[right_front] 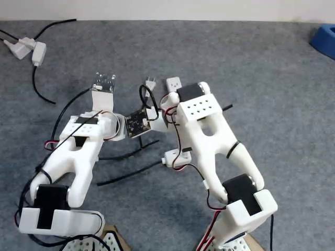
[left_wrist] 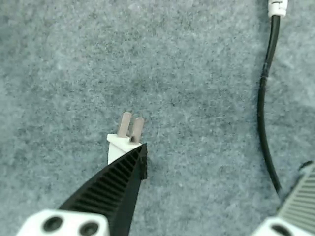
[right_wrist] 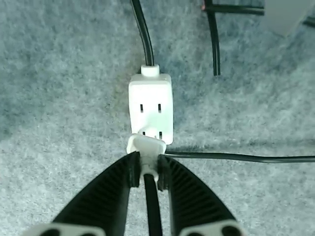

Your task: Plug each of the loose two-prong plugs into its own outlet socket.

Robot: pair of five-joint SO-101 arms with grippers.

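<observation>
My right gripper (right_wrist: 146,164) is shut on a white plug (right_wrist: 145,146), its black cord running back between the fingers. The plug sits against the nearer socket of a white outlet block (right_wrist: 150,98); the farther pair of slots is bare. In the high view the block (right_front: 174,82) lies just left of the right arm. My left gripper (left_wrist: 224,162) is open over the carpet. A loose white two-prong plug (left_wrist: 127,135) lies at its black fingertip (left_wrist: 139,151); I cannot tell if they touch. Another two-prong plug (right_front: 151,83) lies left of a farther block.
Black cables (right_front: 128,175) cross the grey carpet between the arms, and one cable (left_wrist: 265,103) runs beside the left gripper. Two white adapters (right_front: 29,50) with cords lie at the far left. A blue object (right_front: 324,39) sits at the far right edge.
</observation>
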